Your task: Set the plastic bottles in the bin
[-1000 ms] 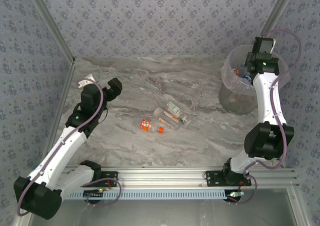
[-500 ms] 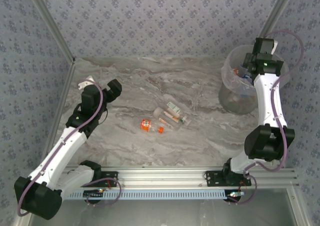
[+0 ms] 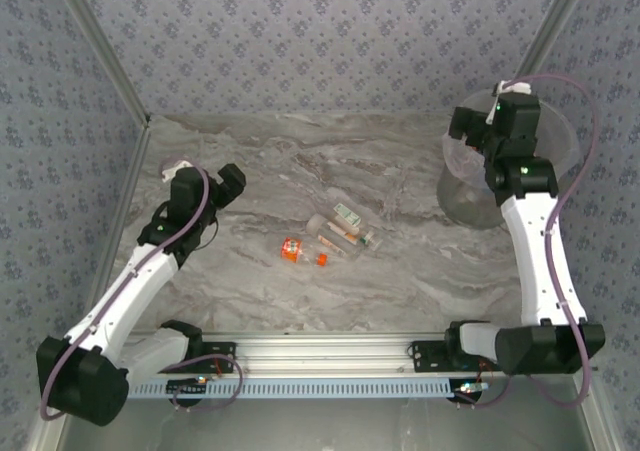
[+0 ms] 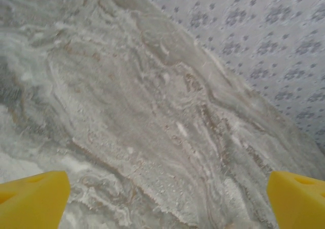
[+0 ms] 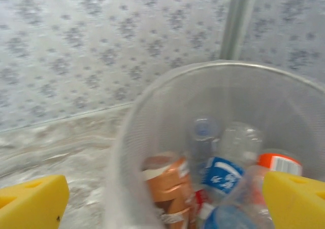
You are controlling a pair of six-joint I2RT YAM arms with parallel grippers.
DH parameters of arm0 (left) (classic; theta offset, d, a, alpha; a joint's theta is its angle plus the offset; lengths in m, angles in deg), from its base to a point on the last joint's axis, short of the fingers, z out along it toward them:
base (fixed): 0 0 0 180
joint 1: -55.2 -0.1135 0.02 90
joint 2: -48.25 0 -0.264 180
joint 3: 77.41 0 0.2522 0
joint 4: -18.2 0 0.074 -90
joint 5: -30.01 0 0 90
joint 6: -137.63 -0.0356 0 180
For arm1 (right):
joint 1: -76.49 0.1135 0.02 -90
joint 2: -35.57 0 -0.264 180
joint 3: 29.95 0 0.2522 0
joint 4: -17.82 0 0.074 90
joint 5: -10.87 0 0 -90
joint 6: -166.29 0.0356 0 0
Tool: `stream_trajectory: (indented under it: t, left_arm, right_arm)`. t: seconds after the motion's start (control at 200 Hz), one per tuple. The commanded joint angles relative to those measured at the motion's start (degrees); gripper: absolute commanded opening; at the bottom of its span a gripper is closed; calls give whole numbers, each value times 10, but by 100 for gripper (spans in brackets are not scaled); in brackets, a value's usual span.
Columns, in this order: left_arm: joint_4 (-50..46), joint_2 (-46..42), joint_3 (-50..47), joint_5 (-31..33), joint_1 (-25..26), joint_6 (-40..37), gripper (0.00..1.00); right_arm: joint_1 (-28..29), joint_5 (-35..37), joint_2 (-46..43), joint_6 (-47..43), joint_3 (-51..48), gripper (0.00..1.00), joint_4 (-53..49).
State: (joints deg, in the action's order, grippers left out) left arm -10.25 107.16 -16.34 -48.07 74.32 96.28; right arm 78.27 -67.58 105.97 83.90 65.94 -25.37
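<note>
Right gripper (image 3: 468,126) is backing off from over the bin (image 3: 462,203) compared with a second ago. It is now hanging by the left side of the bin's rim, fingers spread, carrying nothing. Binned bottles (image 5: 221,170) are lying just ahead of and below it. Remaining bottles (image 3: 326,237) are lying mid-table, well to its left and nearer the bases. Left gripper (image 3: 230,181) is hovering released over bare marble tabletop (image 4: 152,112), with those bottles off to its right. Judgement: the right gripper should be clearing the rim before swinging left. Open tabletop is lying between, but patterned walls (image 3: 60,151) are crowding both arms' outer sides.
</note>
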Motion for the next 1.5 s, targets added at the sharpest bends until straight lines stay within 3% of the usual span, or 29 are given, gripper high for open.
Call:
stream_trajectory:
  t: [0.0, 0.145, 0.26, 0.455, 0.625, 0.76, 1.094, 1.494]
  left_arm:
    - [-33, 10, 30, -7, -2, 40, 99]
    - [-115, 32, 56, 6, -1, 141, 99]
    - [-171, 48, 65, -9, 3, 228, 99]
    - [-181, 52, 29, -30, 24, 368, 99]
    - [-199, 65, 27, -39, 53, 431, 99]
    - [-207, 89, 20, -87, 77, 505, 99]
    - [-180, 228, 56, -164, 144, 587, 99]
    - [-136, 343, 87, -206, 149, 627, 98]
  right_arm:
    - [24, -62, -39, 6, -39, 100, 62]
    - [60, -125, -77, -2, -85, 100, 96]
    - [96, -123, -95, -11, -116, 100, 109]
    - [134, -113, -109, -5, -164, 100, 126]
    - [164, -130, -127, -11, -201, 100, 150]
    - [179, -126, -134, -32, -216, 100, 157]
    - [190, -146, -146, -30, -242, 100, 158]
    - [192, -134, -170, -28, -255, 100, 143]
